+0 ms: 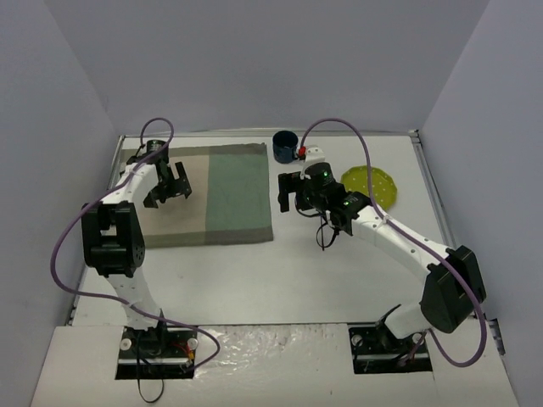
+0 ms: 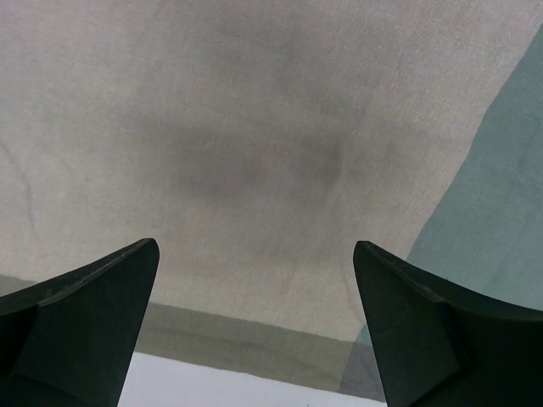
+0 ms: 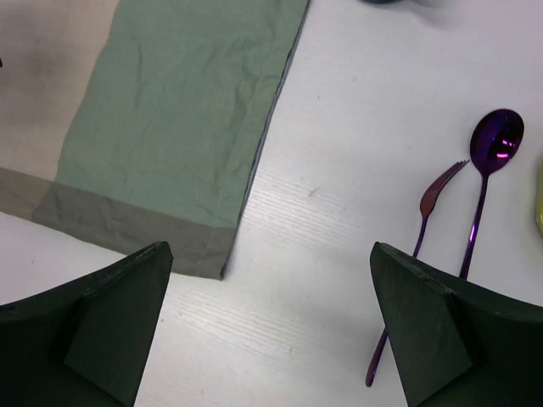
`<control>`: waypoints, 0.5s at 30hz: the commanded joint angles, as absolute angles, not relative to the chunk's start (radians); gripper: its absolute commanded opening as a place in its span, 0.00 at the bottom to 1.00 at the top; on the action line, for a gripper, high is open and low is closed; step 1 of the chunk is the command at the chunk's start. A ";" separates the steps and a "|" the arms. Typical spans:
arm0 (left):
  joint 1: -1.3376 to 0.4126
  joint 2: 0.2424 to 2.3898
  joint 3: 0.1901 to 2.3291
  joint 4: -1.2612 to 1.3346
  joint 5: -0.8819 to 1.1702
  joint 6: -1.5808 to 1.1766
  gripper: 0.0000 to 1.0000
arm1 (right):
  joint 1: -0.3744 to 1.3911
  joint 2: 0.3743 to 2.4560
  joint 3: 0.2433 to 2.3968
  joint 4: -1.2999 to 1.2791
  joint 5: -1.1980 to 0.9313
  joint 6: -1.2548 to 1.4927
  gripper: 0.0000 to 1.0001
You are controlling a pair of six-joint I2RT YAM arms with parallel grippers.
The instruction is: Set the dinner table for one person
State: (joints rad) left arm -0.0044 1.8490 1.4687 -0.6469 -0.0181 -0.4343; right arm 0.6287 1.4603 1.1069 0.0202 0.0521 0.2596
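The dinner table (image 1: 280, 280) is a large white tabletop. A beige and green cloth placemat (image 1: 208, 193) lies flat on its left half. My left gripper (image 1: 170, 185) hovers open and empty over the mat's beige part (image 2: 254, 127), with its own view showing the gap (image 2: 254, 246). My right gripper (image 1: 293, 193) is open and empty above bare table just right of the mat's green edge (image 3: 178, 110), as its wrist view shows (image 3: 271, 248). A purple fork (image 3: 416, 254) and purple spoon (image 3: 488, 170) lie side by side on the table, to the right of that gripper.
A dark blue cup (image 1: 285, 146) stands at the back, just past the mat's far right corner. A yellow-green plate (image 1: 371, 185) lies behind my right arm. Grey walls enclose the table on three sides.
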 commanded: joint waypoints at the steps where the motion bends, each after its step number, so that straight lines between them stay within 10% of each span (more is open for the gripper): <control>1: -0.038 1.847 1.504 -0.494 0.018 -0.427 0.97 | 0.622 1.355 1.055 0.075 0.050 0.292 1.00; 15: -0.122 2.053 1.678 -0.476 -0.036 -0.353 0.97 | 0.576 1.301 0.954 0.073 0.011 0.271 1.00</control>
State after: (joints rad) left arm -0.1041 2.0461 1.5945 -0.4959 -0.0180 -0.3939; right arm 0.5976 1.3609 0.9575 0.0189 0.0233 0.2845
